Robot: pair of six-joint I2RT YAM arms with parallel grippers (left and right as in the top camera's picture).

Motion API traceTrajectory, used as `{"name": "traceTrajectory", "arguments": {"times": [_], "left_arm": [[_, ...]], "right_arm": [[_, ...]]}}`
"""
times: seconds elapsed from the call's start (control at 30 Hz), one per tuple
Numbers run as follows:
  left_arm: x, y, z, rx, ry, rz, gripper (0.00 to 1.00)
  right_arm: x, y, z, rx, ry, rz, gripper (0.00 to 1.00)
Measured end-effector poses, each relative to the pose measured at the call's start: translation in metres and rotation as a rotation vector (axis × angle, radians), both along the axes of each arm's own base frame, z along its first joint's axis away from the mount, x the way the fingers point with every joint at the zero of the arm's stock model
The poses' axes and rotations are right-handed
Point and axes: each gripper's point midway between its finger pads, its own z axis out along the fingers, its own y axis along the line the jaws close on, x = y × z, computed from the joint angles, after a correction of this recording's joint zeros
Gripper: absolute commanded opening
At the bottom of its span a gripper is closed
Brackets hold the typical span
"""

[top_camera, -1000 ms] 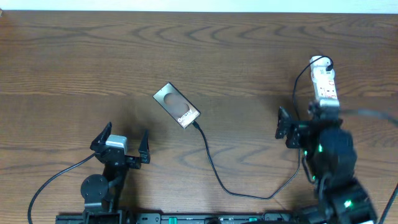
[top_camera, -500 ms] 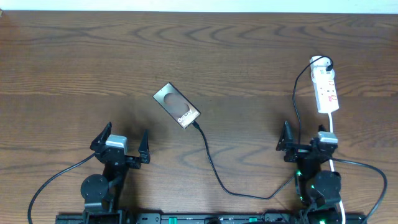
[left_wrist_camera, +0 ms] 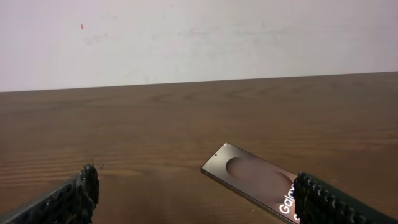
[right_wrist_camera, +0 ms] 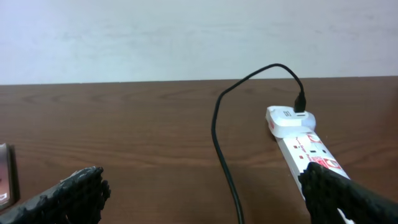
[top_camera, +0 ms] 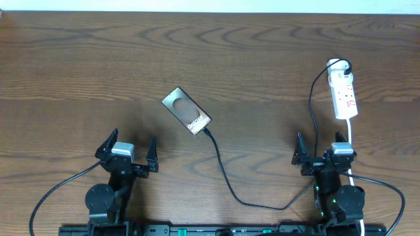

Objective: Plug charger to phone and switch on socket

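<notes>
My left end effector and right end effector both stand wide apart, holding nothing. The thin black charger cable looks light and floppy, so I would pinch its small stiff plug tip. That tip sits right at the flat, slippery dark phone on the brown bench. The white socket strip lies far right.

Left gripper: jaws spread wide, holding nothing, arm folded low and pointing forward. Right gripper: jaws wide apart, empty, arm folded low likewise.
</notes>
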Motion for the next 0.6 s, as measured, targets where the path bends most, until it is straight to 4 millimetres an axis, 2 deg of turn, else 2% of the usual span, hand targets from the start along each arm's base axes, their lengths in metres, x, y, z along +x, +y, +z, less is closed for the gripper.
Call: {"name": "traceTrajectory", "arguments": {"times": [0.6], "left_arm": [[0.0000, 0.0000, 0.0000, 0.000, 0.000, 0.000, 0.98]], "right_arm": [[-0.0002, 0.0024, -0.0003, -0.020, 0.000, 0.016, 0.99]]}}
